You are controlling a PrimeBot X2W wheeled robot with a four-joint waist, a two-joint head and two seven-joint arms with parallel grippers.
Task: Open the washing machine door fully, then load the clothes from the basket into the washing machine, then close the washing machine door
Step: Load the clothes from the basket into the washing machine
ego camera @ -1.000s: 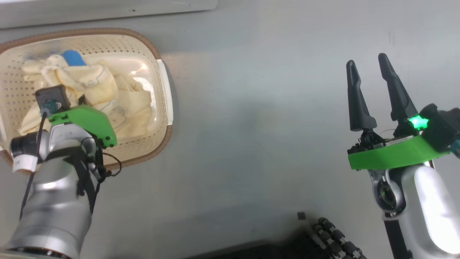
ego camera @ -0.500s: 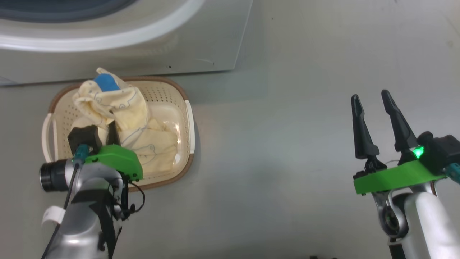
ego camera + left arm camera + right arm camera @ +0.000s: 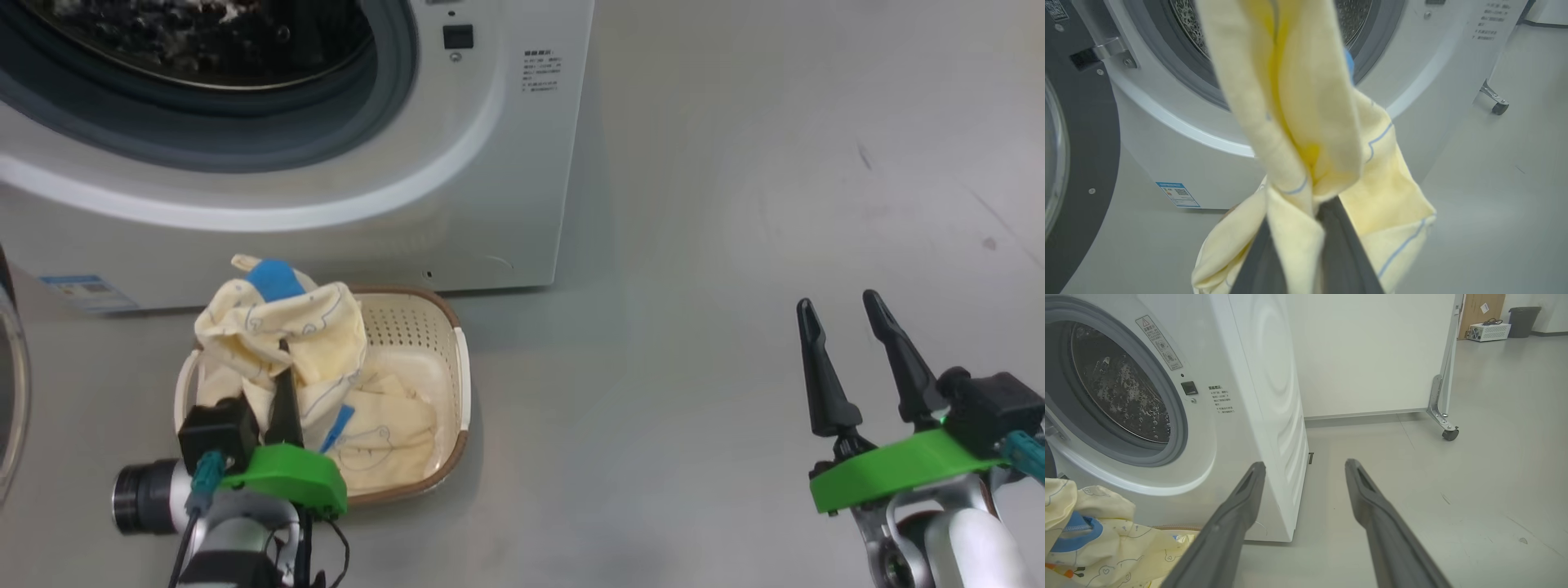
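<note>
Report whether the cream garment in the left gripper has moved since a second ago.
Yes. Against the basket, the garment has risen: it lay within the rim, and now its top bulges past the far rim, pinched in the left gripper.

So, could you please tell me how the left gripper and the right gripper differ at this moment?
The left gripper is shut on the clothes, the right gripper open and empty. The left gripper hangs over the basket, the right gripper over the floor. Both have dark fingers on green mounts.
</note>
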